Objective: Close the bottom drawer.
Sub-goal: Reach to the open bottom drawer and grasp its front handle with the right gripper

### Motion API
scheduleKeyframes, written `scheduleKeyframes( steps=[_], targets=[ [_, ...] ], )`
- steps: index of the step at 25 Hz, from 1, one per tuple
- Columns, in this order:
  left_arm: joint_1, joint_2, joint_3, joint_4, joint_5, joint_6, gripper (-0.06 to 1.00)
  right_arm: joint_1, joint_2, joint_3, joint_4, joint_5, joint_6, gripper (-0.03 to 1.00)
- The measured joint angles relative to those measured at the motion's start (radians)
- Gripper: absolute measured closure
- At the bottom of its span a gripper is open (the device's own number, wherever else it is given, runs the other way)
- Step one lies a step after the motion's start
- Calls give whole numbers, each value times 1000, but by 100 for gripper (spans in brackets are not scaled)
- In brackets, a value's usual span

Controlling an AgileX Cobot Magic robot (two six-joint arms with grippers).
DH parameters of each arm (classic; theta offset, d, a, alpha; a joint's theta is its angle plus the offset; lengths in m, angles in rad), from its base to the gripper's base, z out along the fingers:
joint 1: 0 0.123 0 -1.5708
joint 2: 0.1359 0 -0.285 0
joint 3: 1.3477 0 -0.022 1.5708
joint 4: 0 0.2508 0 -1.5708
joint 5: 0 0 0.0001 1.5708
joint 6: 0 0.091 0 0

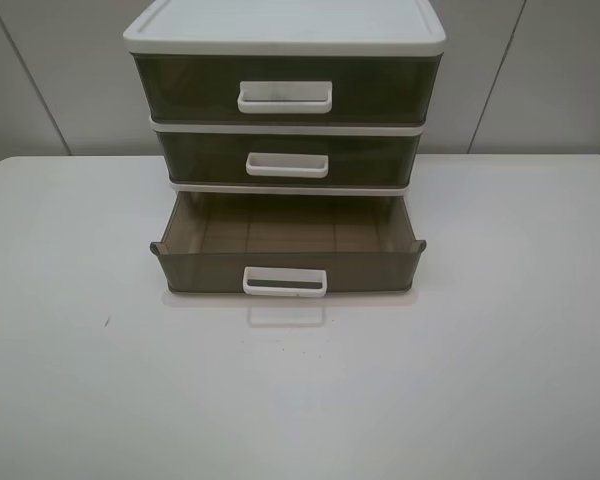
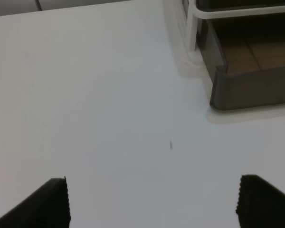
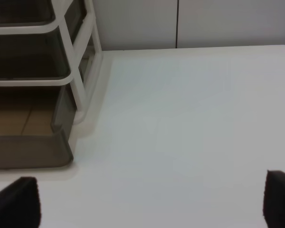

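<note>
The bottom drawer (image 1: pixel 285 262) stands pulled out of the white-framed unit (image 1: pixel 285 35), showing its grid-ribbed floor and its white loop handle (image 1: pixel 285 282). The middle drawer (image 1: pixel 287 160) and the top drawer (image 1: pixel 285 90) are shut. Neither gripper shows in the exterior view. In the left wrist view my left gripper (image 2: pixel 153 199) is open and empty over bare table, short of the drawer's front left corner (image 2: pixel 251 90). In the right wrist view my right gripper (image 3: pixel 151 199) is open and empty, short of the drawer's front right corner (image 3: pixel 33 152).
The unit stands at the back middle of a white table (image 1: pixel 300 400). Grey wall panels (image 1: pixel 540 70) rise behind it. A small dark speck (image 1: pixel 107 322) lies on the table left of the drawer; it also shows in the left wrist view (image 2: pixel 170 144).
</note>
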Motion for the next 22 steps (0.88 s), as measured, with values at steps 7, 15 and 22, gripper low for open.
scheduleKeyframes(
  steps=[7,15,22],
  targets=[
    [0,0,0,0,0,0,23,0,68,0,36,-1,0,15],
    [0,0,0,0,0,0,23,5,545,-48,191,-203,0,15],
    [0,0,0,0,0,0,23,349,861,-70,252,-485,0,15]
  ],
)
